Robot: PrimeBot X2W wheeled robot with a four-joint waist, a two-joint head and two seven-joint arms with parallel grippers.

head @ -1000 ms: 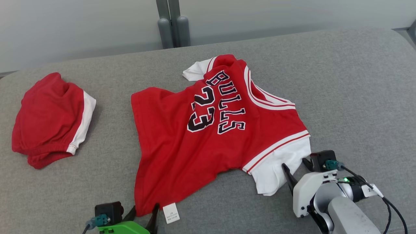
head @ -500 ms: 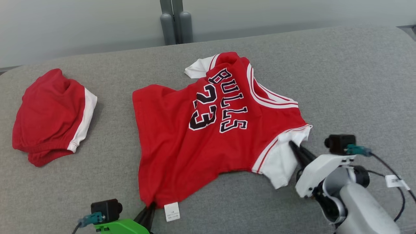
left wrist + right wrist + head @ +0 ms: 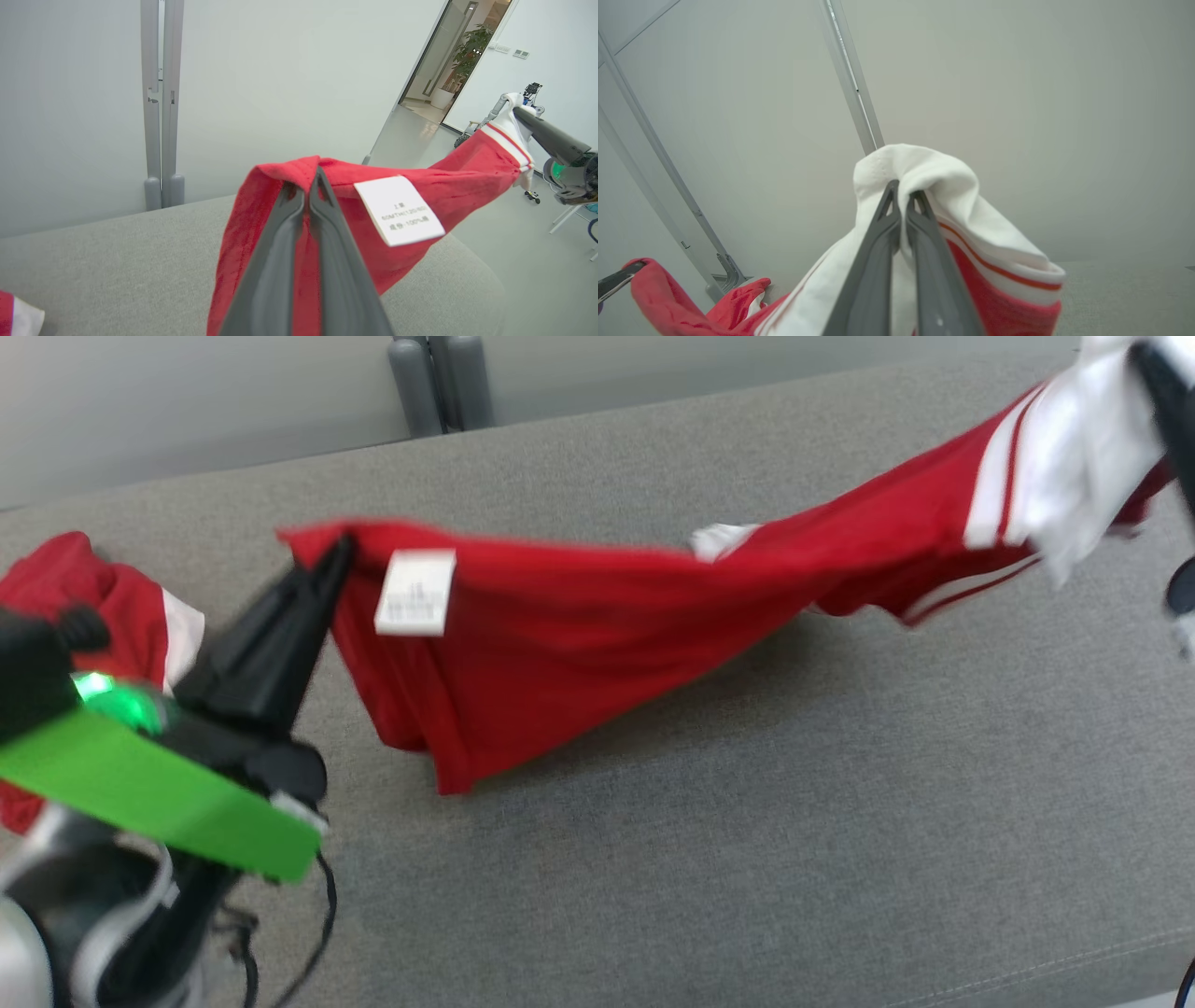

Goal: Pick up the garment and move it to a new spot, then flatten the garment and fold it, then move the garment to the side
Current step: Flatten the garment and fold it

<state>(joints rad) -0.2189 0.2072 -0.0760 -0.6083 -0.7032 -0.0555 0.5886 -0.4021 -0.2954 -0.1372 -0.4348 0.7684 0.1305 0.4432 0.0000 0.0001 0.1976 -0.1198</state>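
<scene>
Left end effector (image 3: pixel 310 182): pinching hem of red cloth jersey (image 3: pixel 579 616).
Right end effector (image 3: pixel 903 189): pinching its white sleeve (image 3: pixel 934 172).
Jersey: hangs above grey soft surface (image 3: pixel 747 840).

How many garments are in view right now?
2. The red jersey hangs stretched between the left gripper and the right gripper; the red shorts lie on the grey cushion at the left. More could be hidden beneath them.
</scene>
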